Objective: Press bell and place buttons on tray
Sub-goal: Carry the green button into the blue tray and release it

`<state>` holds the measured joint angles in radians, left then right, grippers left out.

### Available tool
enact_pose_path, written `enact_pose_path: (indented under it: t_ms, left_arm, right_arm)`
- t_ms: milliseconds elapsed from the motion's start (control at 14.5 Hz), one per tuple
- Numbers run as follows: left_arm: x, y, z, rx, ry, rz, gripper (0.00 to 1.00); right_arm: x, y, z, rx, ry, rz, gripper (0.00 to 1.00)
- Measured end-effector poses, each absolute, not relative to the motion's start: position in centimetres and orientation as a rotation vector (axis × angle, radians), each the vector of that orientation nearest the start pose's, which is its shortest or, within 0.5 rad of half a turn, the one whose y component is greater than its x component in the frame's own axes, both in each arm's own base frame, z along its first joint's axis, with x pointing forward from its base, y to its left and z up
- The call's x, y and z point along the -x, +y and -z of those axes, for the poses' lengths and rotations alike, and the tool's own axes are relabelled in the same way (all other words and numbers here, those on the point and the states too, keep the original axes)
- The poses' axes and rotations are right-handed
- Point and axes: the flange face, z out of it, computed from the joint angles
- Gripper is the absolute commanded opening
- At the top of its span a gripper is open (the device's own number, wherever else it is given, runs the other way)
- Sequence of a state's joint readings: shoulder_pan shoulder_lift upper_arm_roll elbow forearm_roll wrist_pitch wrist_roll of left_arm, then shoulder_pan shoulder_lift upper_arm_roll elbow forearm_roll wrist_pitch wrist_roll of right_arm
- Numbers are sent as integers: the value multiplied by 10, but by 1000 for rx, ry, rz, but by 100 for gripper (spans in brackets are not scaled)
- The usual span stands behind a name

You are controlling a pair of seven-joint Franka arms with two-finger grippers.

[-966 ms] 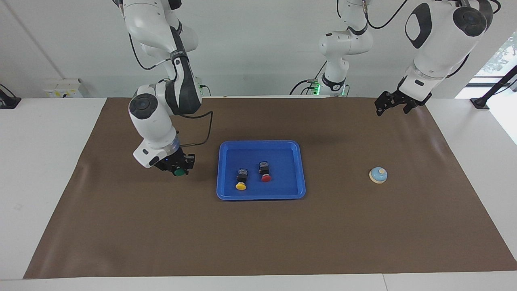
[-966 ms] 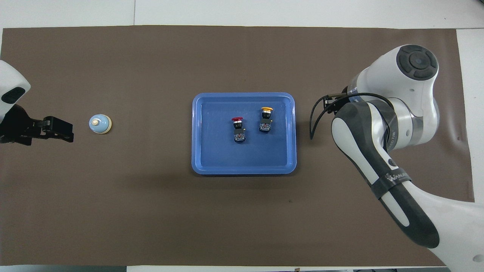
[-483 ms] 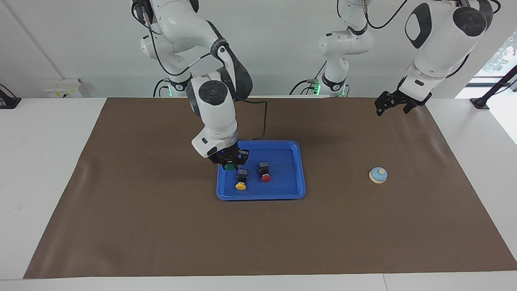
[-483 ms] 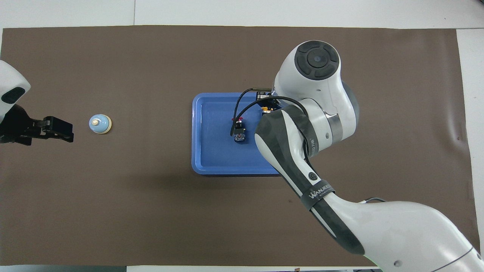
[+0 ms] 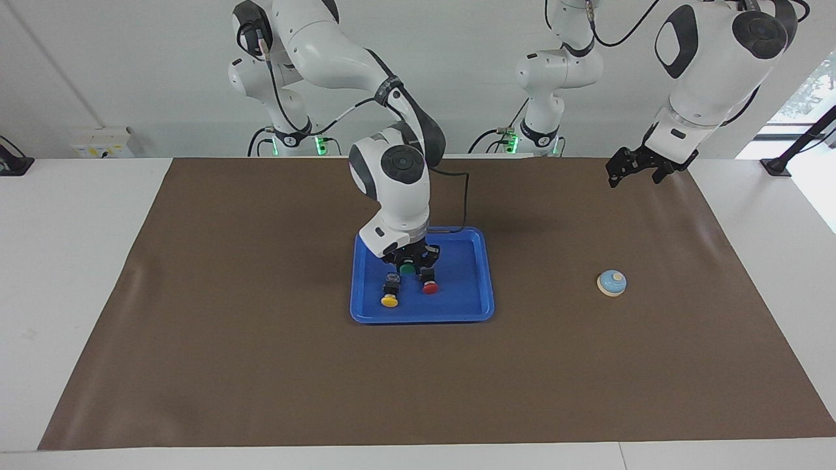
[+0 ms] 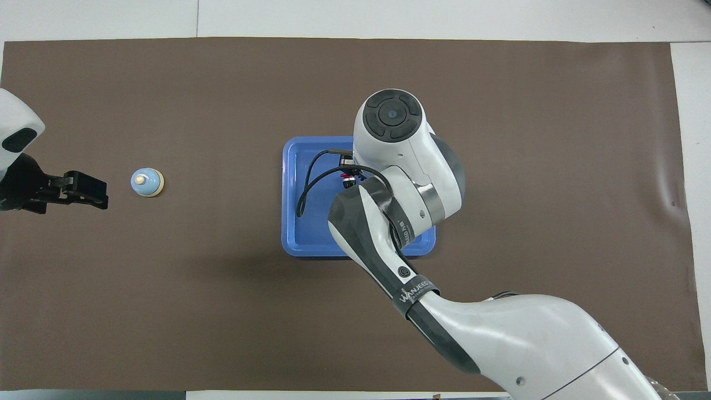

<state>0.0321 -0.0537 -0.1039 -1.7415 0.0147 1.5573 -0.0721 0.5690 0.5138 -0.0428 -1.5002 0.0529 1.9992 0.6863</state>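
The blue tray (image 5: 465,294) lies mid-table, with a yellow button (image 5: 390,295) and a red button (image 5: 430,286) in it. My right gripper (image 5: 410,265) hangs low over the tray between those two, shut on the green button (image 5: 407,269). In the overhead view the right arm covers most of the tray (image 6: 290,200), and only a bit of the red button (image 6: 347,176) shows. The bell (image 5: 612,282) (image 6: 147,182) stands on the mat toward the left arm's end. My left gripper (image 5: 632,170) (image 6: 83,189) waits open in the air over the mat near the bell.
A brown mat (image 5: 261,365) covers the table, with bare white table (image 5: 65,294) at both ends. A black cable (image 5: 461,196) loops from the right arm's wrist above the tray.
My right arm has carried the green button from over the mat beside the tray to above the tray's middle. The left arm and the bell have not moved.
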Motion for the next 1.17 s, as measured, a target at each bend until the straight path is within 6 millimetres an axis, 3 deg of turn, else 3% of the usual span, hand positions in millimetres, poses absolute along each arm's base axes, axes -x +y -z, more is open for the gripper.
enact_pose_path:
  t_ms: [621,690,759,828,1172]
  left_arm:
    - [-528,-38,-572,3106,0,-201,100]
    - [-528,-38,-572,3106,0,-201,100]
    - [-528,-38,-572,3106,0,-201,100]
    - [-528,-38,-572,3106,0,-201,100]
    - [-528,-38,-572,3106,0,-201,100]
  right_arm:
    - [-577,356,-340,3136,295,-93,2]
    - [-574,355,-338,3139,295,-99,9]
    - [-571,356,-337,3142,289,-105,46]
    - [-568,359,-336,3144,281,-108,99]
    - [-561,365,-342,3143,261,-102,100]
